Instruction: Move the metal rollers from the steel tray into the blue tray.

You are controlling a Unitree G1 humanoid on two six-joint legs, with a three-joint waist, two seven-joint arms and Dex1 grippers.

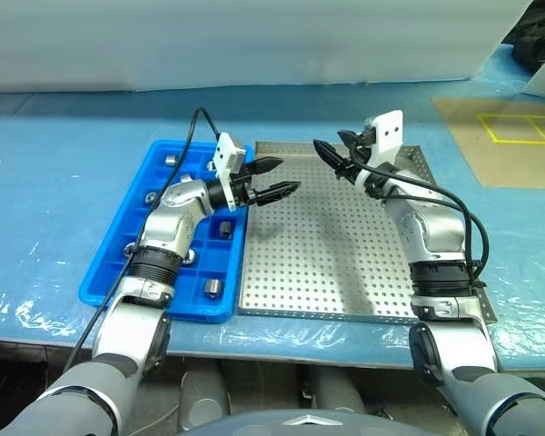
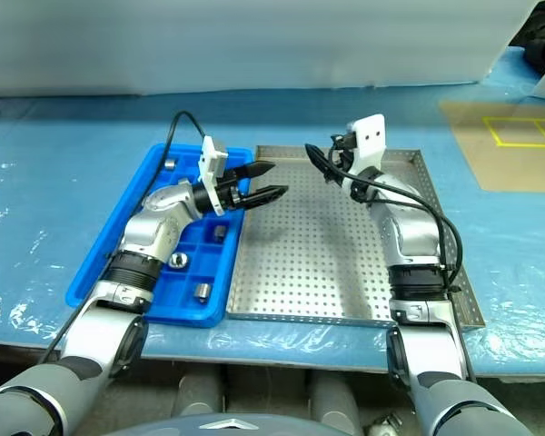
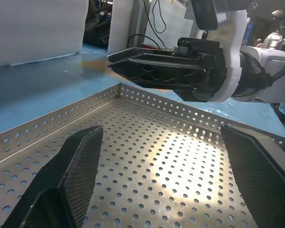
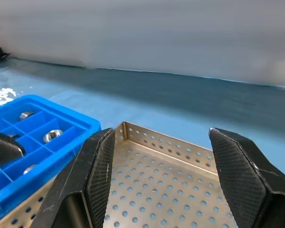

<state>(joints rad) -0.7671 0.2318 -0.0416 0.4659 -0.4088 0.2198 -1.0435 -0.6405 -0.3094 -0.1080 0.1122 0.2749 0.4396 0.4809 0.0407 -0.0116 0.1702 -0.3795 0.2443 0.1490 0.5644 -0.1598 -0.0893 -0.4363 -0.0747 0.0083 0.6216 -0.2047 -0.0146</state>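
The steel tray (image 1: 327, 263) lies in the middle of the table, its perforated floor bare where I can see it. The blue tray (image 1: 104, 282) sits against its left side. Several metal rollers (image 1: 212, 289) lie in the blue tray's compartments, one of them at the far corner (image 1: 171, 159). My left gripper (image 1: 277, 179) hovers over the steel tray's near-left part, pointing right, open and holding nothing. My right gripper (image 1: 331, 147) hangs over the tray's far edge, pointing away and to the left, past the other, open and holding nothing. In the left wrist view the right gripper (image 3: 171, 71) points left across the view.
The table is covered in blue plastic sheeting (image 1: 54, 182). A white panel (image 1: 254, 45) stands along the back. A brown board with yellow tape (image 1: 518, 136) lies at the far right. A black cable (image 1: 195, 127) loops up from the left wrist.
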